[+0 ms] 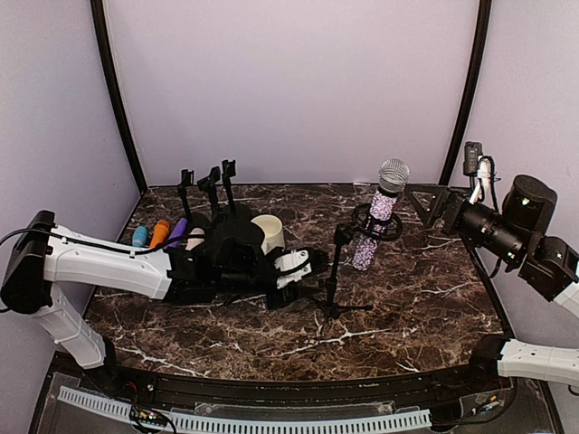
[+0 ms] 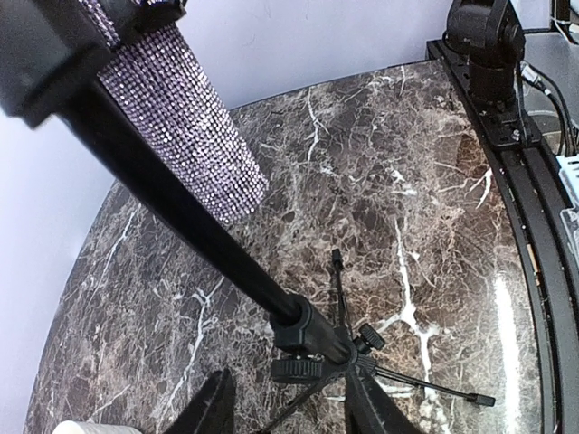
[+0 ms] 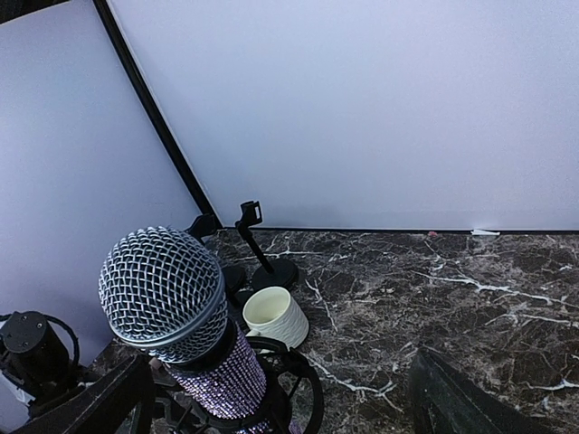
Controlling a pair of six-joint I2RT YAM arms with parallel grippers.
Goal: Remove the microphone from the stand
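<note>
The microphone (image 1: 387, 201) has a silver mesh head and a purple glitter body. It stands upright in the ring clip of a black tripod stand (image 1: 335, 271) at mid-table. My left gripper (image 1: 312, 265) is beside the stand's pole, about halfway up. In the left wrist view it (image 2: 288, 384) is open, with the stand's hub (image 2: 317, 339) beyond the fingers (image 2: 204, 407). My right gripper (image 1: 413, 202) is open just right of the microphone, at body height. In the right wrist view the microphone (image 3: 167, 289) sits between the fingers, close to the left finger (image 3: 104, 407).
A cream cup (image 1: 268, 231) stands behind the left gripper and shows in the right wrist view (image 3: 274, 316). Several empty black stands (image 1: 208, 185) and coloured microphones (image 1: 158, 233) sit at the back left. The right arm's base (image 2: 484, 45) is at the table edge.
</note>
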